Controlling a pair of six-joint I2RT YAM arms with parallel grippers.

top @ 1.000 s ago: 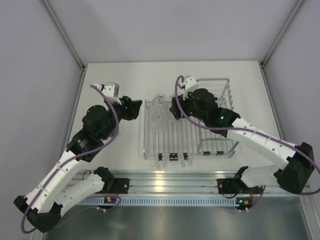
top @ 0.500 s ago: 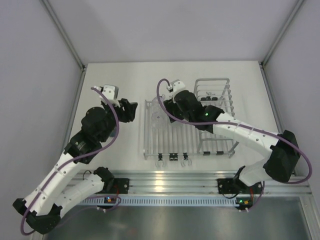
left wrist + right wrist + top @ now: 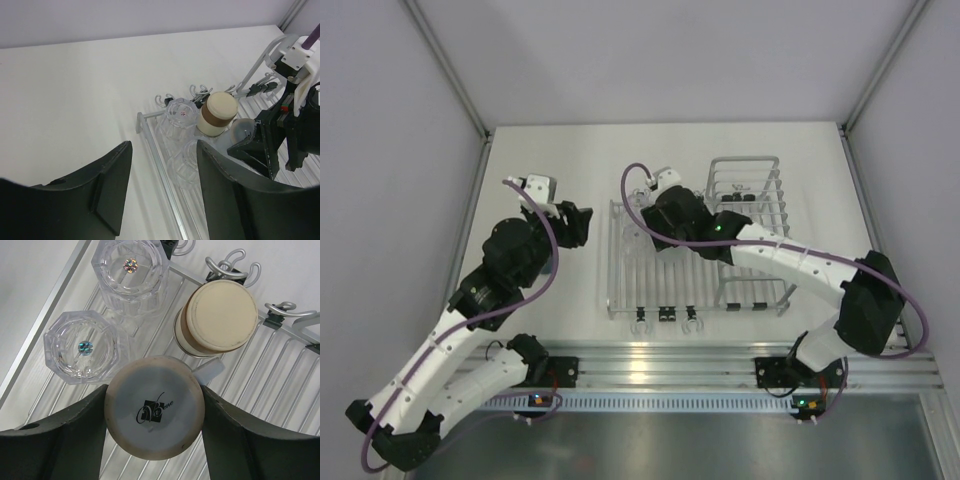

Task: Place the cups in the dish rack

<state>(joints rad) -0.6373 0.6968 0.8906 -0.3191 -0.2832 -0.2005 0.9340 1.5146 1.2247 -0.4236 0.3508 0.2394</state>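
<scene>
R jaws: closed on pale mug (image 3: 154,412); fingers (image 3: 75,435) hug it on two opp. sides, no gap seen.
Pale mug: upside down, base up w/ dark logo. Handle stub points toward tan cup (image 3: 217,317). It's over the flat part of rack (image 3: 665,285), in that part's far-left area. Resting on bars or just above them: can't tell.
Tan cup: upside down on bars, cream base up, brown band under it. Just beside mug, on the far side; mug handle almost meets it.
Clear cups: two, faceted, both upside down on bars along rack's left rail. Nearer one (image 3: 82,346) is just beside mug, farther one (image 3: 131,267) just beside tan cup. The pair sit v. close; touching or not, can't tell.
Hooks (image 3: 232,265): silver w/ black clips, at rack end just past tan cup.
Rack: centre-right of bench (image 3: 560,160). Flat bars lie toward bench middle, taller basket (image 3: 750,185) on the side toward right edge.
R arm: from near-right corner, crosses over basket to rack's far-left part.
L jaws: wide, nothing between; fingers (image 3: 112,190) well apart.
L jaws place: over bare bench just left of rack, apart from it, facing the cups.
L arm: rises from near-left corner, elbow bent toward left edge.
</scene>
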